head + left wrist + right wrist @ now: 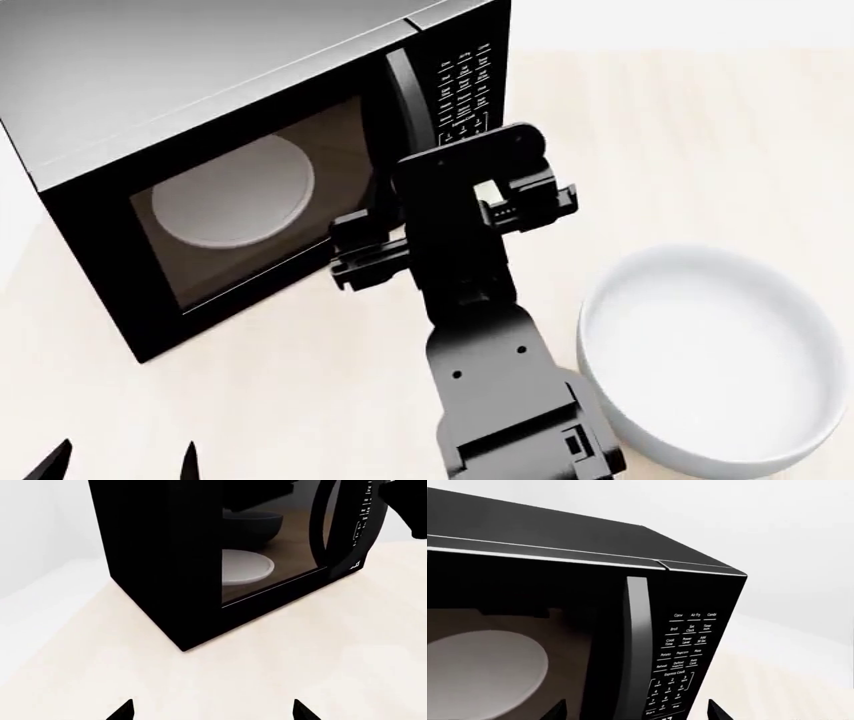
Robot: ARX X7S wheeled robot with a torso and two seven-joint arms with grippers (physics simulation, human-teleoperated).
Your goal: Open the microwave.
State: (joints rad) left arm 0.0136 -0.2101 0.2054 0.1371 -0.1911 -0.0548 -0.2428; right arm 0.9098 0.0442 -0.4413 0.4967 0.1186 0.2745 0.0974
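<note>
Head view: our right pincer (pixel 447 215), fingers spread, hovers before the vertical handle (pixel 404 100) of the black glass-doored microwave (pixel 240 130) on the beige counter (pixel 667 130); our left pincer (pixel 213 711) is likewise spread.

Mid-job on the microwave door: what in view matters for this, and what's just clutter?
Job:
microwave
door handle
right gripper

Lying about:
white bowl on the counter
turntable inside
left gripper, idle

The black microwave (pixel 254 150) sits on the pale counter (pixel 694 130), door shut, white turntable (pixel 234 192) visible through the glass. The right arm (pixel 487 300) reaches toward its vertical handle (pixel 400 100). A white bowl (pixel 714 355) stands beside the arm
</note>
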